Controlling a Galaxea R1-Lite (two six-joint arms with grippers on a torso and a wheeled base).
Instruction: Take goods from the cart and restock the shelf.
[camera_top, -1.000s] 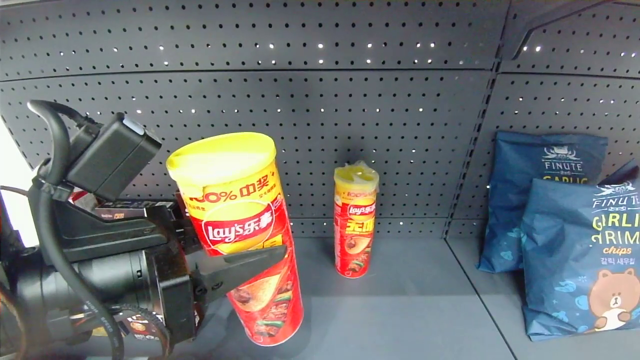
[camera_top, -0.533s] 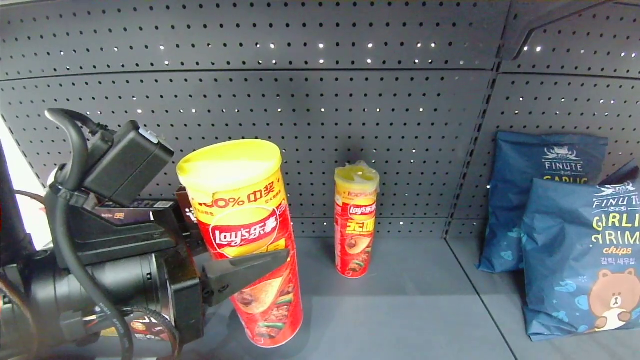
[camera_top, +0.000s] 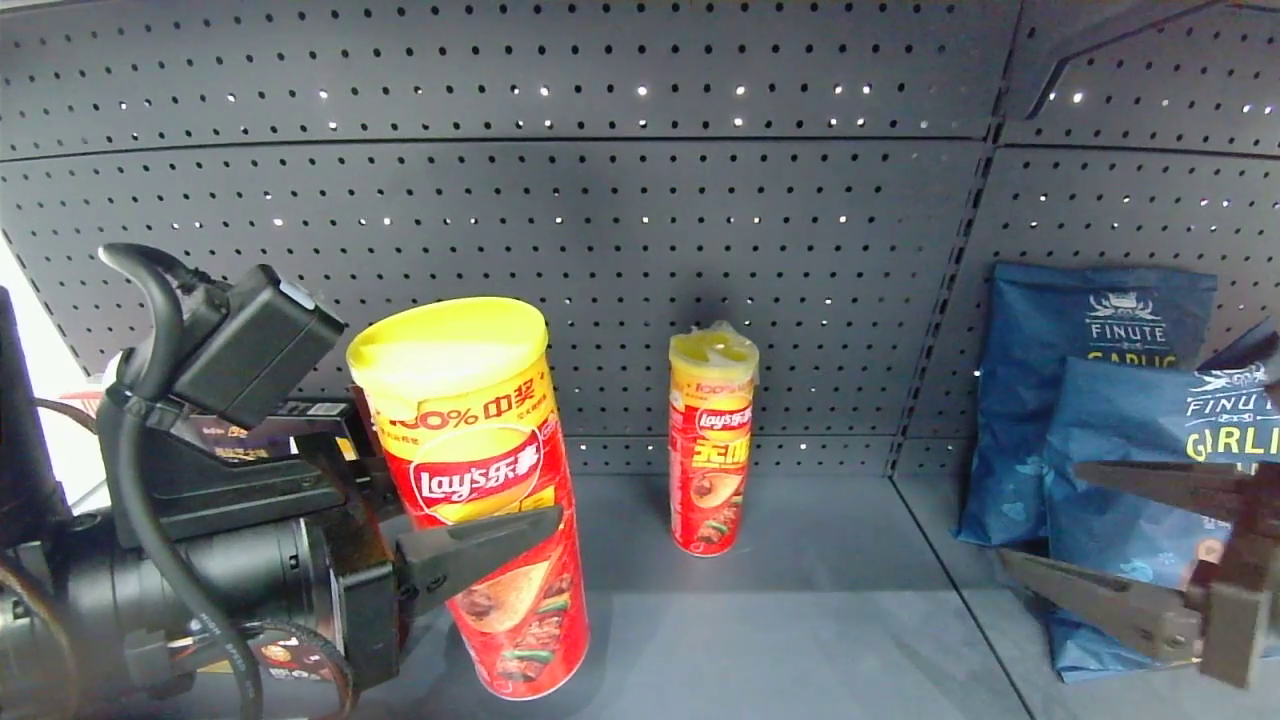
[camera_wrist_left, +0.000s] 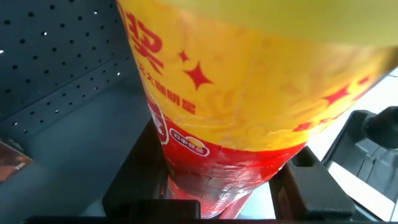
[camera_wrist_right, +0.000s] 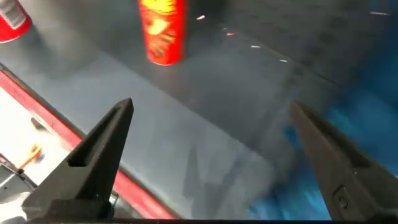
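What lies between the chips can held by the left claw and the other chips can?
Nothing: the head view shows bare shelf floor between the held can and the rear can.

Chip cans, qty 2: near can (camera_top: 480, 490), far can (camera_top: 711, 440). Blue bags, qty 2: rear bag (camera_top: 1060, 350), front bag (camera_top: 1130, 420). Grippers, qty 2: left gripper (camera_top: 460, 470), right gripper (camera_top: 1045, 515).

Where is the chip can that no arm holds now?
Head view: the free can stands upright on the shelf, centre rear, close to the pegboard, between the held can on the left and the blue bags on the right.
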